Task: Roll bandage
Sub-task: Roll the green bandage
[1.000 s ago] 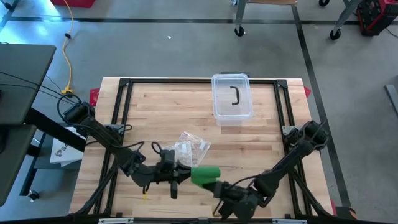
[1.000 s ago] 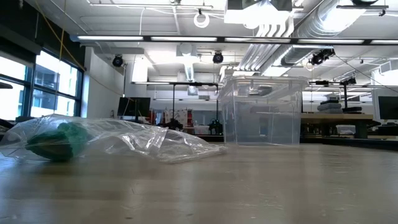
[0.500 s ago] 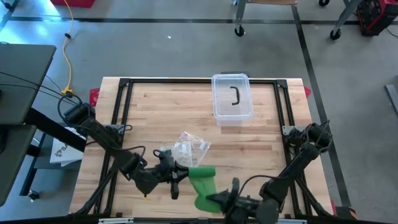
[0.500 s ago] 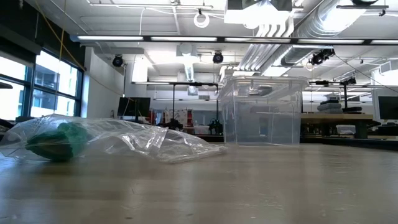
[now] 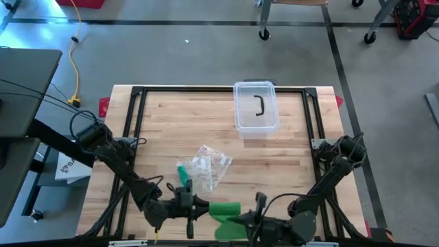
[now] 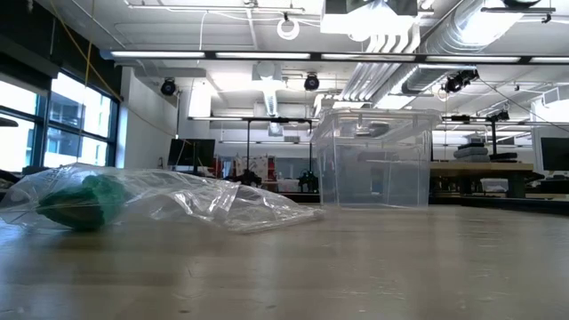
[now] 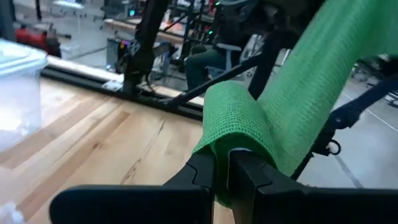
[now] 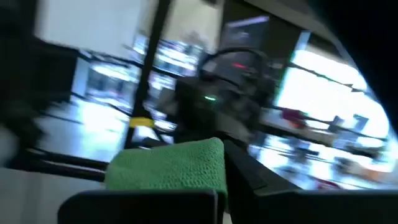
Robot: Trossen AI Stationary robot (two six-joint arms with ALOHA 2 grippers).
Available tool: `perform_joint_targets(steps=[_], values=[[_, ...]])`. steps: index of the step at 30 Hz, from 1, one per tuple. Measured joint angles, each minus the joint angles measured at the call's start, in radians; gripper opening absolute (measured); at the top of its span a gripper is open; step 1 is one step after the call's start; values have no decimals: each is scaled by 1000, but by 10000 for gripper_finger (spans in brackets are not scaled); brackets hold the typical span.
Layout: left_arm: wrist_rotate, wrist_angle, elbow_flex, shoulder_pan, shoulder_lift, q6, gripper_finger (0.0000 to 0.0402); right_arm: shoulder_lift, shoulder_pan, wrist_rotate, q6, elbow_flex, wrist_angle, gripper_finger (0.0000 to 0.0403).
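Green bandage (image 5: 225, 210) shifted nearer the surface's (image 5: 288, 151) front edge — left pincer (image 5: 199, 204) and right pincer (image 5: 236, 221) both clamped on it.

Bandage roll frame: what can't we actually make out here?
- Right pincer: its hold on the green bandage is too small in the high view and blurred in the right wrist view.
- Low view: both arms are out of frame; only the plastic bag and clear box show.
- Left pincer: bandage's far end is cut off by the wrist view's edge.
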Motion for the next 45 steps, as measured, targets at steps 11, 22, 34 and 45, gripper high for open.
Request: perform_joint_targets(steps=[11,22,34,45], values=[[12,44,-1,-7,10,84,14,0,-86,-353,342,0,-19,0],[82,77,-1,-57,10,156,14,-3,-39,1,217,0,57,0],[270,211,-2,-75,12,260,14,-6,-82,48,377,0,-98,6],[274,236,-3,-79,13,261,14,-7,-96,53,636,2,-374,119]])
